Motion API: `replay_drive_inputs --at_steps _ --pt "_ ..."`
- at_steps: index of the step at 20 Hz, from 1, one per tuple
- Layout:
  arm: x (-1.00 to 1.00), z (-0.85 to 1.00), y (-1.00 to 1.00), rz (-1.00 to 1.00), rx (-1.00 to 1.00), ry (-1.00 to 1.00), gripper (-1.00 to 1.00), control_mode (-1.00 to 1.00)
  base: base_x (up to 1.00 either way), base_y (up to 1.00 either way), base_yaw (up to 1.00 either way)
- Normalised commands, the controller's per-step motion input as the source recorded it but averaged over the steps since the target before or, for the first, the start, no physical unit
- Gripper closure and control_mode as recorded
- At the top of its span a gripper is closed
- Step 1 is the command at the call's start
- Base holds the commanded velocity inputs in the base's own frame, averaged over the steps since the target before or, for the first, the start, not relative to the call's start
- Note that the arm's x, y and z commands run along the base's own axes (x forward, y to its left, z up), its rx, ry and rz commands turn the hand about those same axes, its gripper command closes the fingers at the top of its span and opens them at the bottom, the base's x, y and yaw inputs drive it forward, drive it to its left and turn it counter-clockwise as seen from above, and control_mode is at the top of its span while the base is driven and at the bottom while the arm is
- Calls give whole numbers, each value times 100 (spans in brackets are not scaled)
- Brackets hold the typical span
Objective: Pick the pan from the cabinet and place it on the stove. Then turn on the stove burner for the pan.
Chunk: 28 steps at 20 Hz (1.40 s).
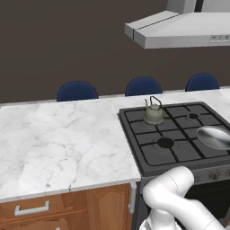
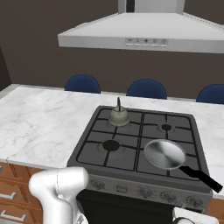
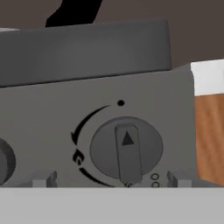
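Pan (image 2: 165, 154) sits on stove (image 2: 131, 131) front-right burner, handle toward the front right; open gripper (image 3: 113, 181) faces the knob (image 3: 127, 148) dead ahead, its bar upright between the fingertips.

On stove (image 2: 131, 148): front-left burner bare; kettle (image 2: 118, 116) blocks rear-left, pan (image 2: 164, 154) front-right. Rear-right apparently free; 1 knob (image 3: 126, 148) unobstructed.

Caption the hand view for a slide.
Open gripper faces a stove knob, its pointer up toward the dot.
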Motion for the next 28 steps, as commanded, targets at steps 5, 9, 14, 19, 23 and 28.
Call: replay_drive_inputs --at_steps 5,9,14,19,23,28 --pt "1 -8 -17 0 0 -6 -100 -100 0 0 0" --pt "2 0 -16 0 0 -5 -100 -100 0 0 0" --pt "4 0 -1 0 0 -2 -100 -100 0 0 0" --pt "0 0 7 0 0 -1 -100 -100 0 0 0" --pt "0 0 9 0 0 0 -100 -100 0 0 0" --pt "0 6 12 0 0 0 -100 -100 0 0 0"
